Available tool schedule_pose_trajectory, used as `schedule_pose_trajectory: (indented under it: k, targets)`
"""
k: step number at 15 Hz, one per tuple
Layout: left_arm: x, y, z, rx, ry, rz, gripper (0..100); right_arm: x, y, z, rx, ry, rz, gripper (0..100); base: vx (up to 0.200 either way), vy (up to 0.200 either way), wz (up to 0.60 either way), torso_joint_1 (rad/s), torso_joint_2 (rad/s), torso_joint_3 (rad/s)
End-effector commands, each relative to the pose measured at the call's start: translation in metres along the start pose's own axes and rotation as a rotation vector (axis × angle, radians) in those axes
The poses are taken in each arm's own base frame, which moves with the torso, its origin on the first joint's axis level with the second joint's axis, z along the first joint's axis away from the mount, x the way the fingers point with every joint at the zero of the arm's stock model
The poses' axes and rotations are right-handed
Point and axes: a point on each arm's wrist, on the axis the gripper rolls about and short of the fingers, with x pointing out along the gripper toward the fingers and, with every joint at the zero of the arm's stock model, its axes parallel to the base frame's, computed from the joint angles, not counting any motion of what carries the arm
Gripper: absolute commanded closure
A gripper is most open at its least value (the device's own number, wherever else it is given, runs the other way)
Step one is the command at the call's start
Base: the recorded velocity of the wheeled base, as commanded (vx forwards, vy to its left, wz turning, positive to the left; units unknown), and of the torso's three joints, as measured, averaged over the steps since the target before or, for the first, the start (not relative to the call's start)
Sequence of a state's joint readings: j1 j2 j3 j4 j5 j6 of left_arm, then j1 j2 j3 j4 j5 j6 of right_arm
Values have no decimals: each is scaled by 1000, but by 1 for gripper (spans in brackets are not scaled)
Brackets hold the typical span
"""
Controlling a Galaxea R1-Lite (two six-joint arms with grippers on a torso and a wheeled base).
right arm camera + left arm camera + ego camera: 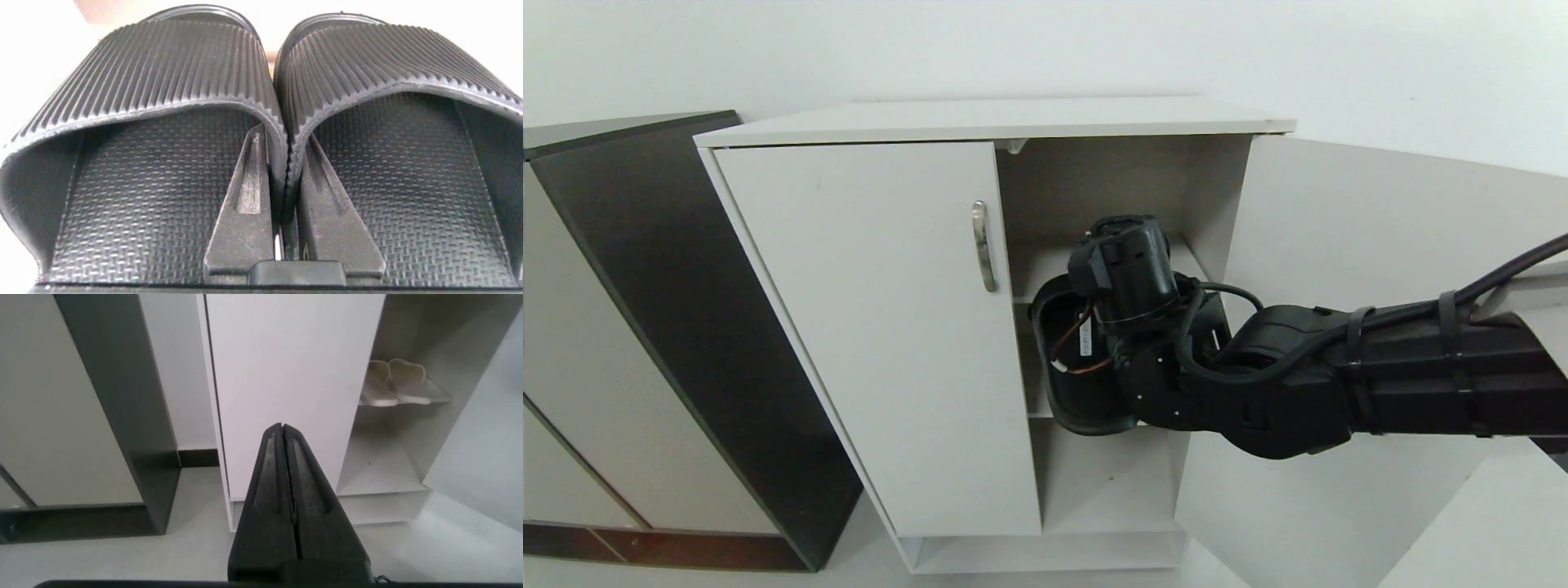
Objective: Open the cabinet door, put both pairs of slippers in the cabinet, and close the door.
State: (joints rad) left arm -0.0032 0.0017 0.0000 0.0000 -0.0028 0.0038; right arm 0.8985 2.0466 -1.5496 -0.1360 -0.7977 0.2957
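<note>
white cabinet [996,121] is standing half open, the right hand [284,151] is pinching the black slippers [1074,400] at its opening, calling for a level push inside; left hand [282,429] is hanging clenched.

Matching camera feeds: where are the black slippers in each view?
Head view: black slippers right of centre, at the cabinet's open side.
Right wrist view: side by side, right end effector pinching their inner walls.
Left wrist view: the shelved pair is the light slippers, not these.
Shared landmark, head and left wrist: the closed cabinet door.
</note>
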Motion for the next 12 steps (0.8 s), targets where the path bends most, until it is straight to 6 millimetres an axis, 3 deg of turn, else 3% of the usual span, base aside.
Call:
schedule_pose_trajectory:
  k: [1,10,12]
  targets:
    - [0,0,0,1,1,0,100,2,1,-2,-6,4,-2,100,200,0,0,12,2,2]
    - [0,0,0,1,1,0,100,5,1,-5,-9,4,-5,100,200,0,0,1,3,5]
    - [0,0,0,1,1,0,100,7,3,-8,-7,2,-5,100,0,0,0,0,0,0]
